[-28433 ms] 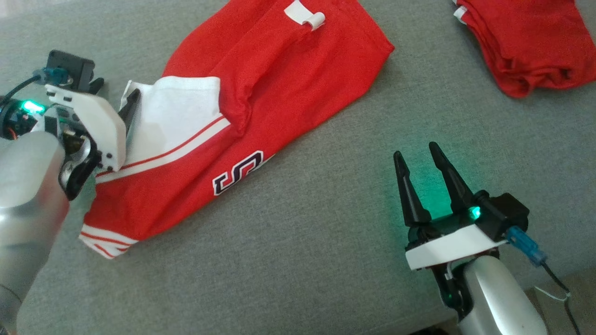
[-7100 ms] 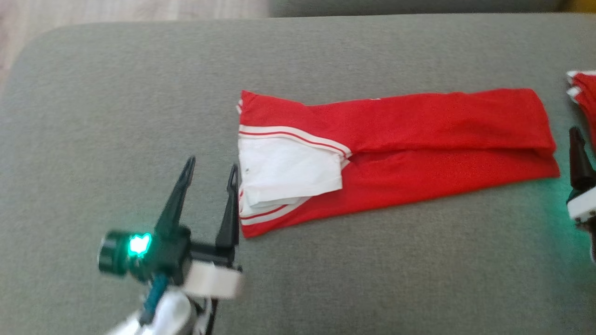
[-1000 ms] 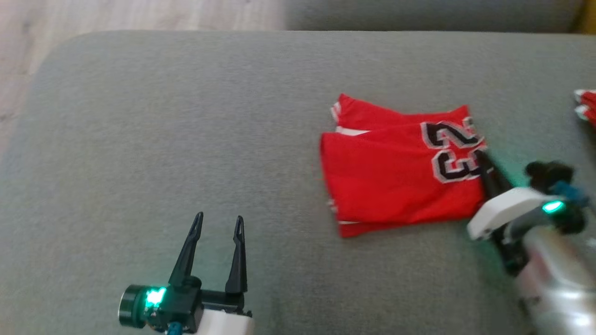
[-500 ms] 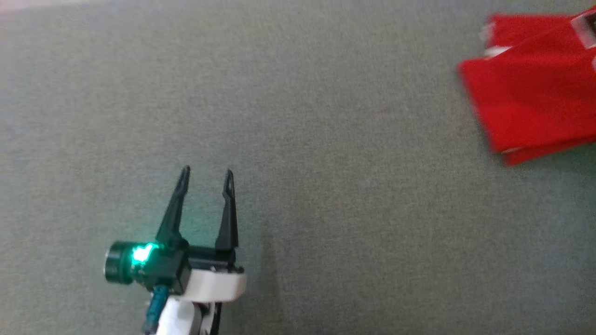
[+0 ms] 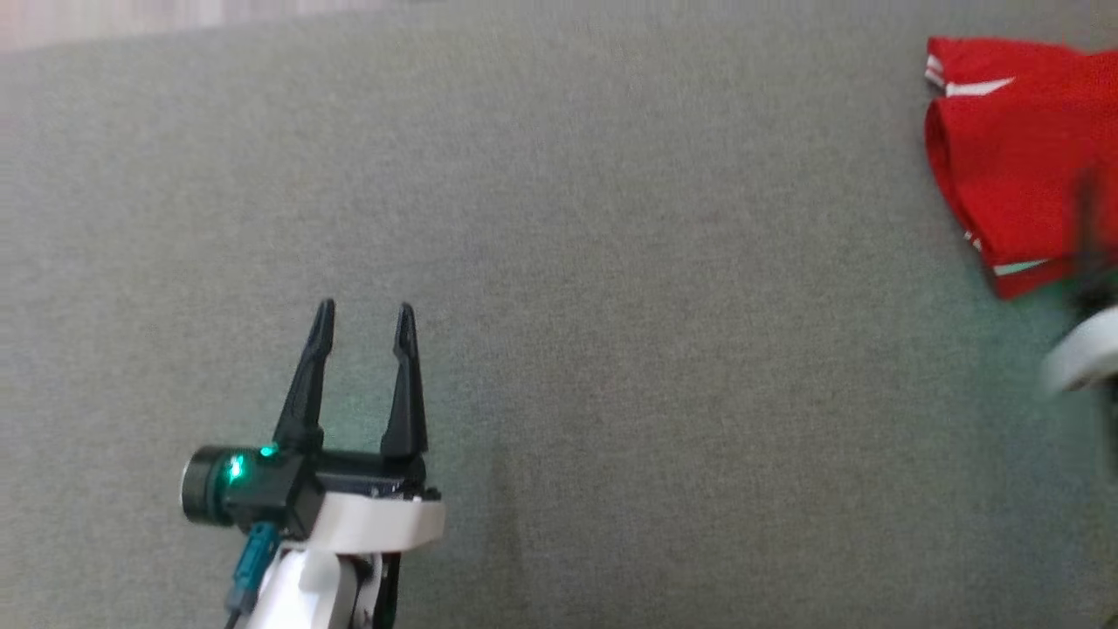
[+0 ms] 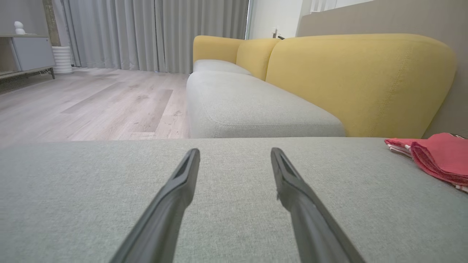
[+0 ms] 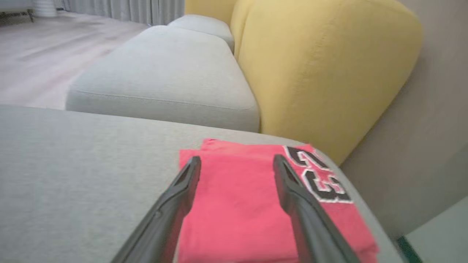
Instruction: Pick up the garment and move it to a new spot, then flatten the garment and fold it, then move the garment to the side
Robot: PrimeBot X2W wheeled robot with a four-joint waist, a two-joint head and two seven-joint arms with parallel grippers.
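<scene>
Soft, even daylight in all views; shadows faint. Head view: right edge motion-smeared; green lamp [image 5: 234,467] on left gripper [image 5: 362,310] tints grey cushion [image 5: 611,349]. Right wrist view blurred overall. Left wrist view sharp, its fingers [image 6: 172,204] soft near bottom edge

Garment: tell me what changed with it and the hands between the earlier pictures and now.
The garment went from a long strip to a compact fold, then ended up farther to the robot's right, near the end of the cushion. The right hand, which was at its edge a second ago, has let go and hovers open over it. The left hand stayed open but moved.
</scene>
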